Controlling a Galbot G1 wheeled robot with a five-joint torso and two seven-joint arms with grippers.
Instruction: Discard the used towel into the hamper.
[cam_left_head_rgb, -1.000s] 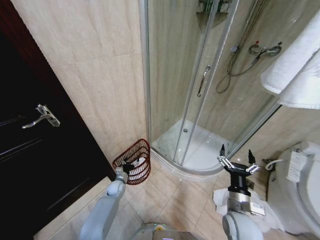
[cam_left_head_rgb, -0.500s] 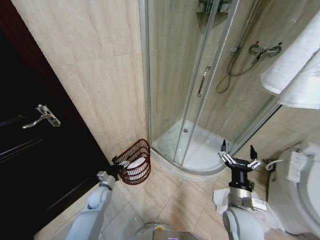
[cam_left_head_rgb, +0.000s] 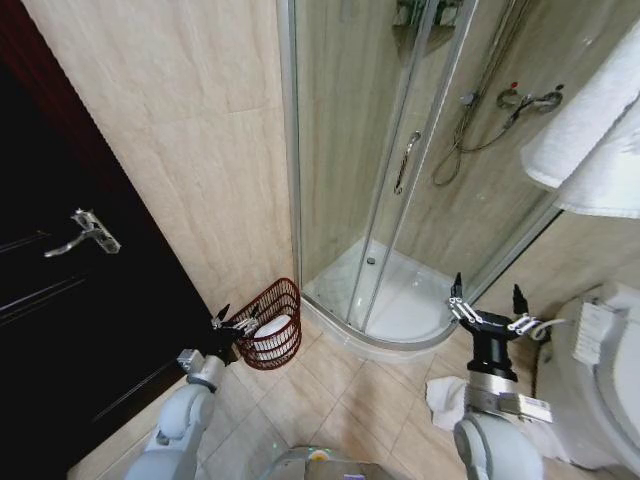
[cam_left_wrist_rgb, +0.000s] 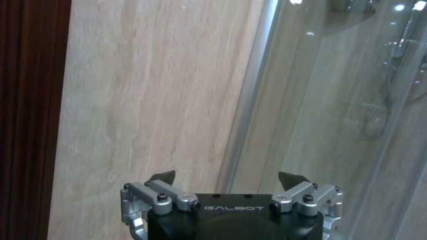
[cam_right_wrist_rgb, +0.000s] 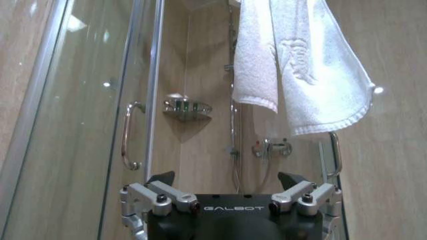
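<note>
The left end effector (cam_left_head_rgb: 232, 322) is raised well above the floor with its fingers spread wide and nothing between them. Lower down, on the side toward the shower, stands the hamper (cam_left_head_rgb: 271, 325), a small round basket of dark reddish-brown weave tipped a little toward the robot, set on the floor tiles where the beige wall meets the corner of the shower cabin (cam_left_head_rgb: 400, 190). Something white, the towel (cam_left_head_rgb: 271, 329), lies inside the hamper, showing through the open weave and above the near rim. To the end effector's other side is the dark door (cam_left_head_rgb: 70, 300) with its metal handle (cam_left_head_rgb: 85, 232).

The right end effector (cam_left_head_rgb: 490, 307) is held up well apart from the hamper, in front of the curved shower threshold, fingers also splayed open and empty. Below it a crumpled white cloth (cam_left_head_rgb: 445, 400) lies on the floor, beside the toilet (cam_left_head_rgb: 600, 370). Above and ahead of it, white towels (cam_right_wrist_rgb: 300, 65) hang on the wall next to the shower glass.
</note>
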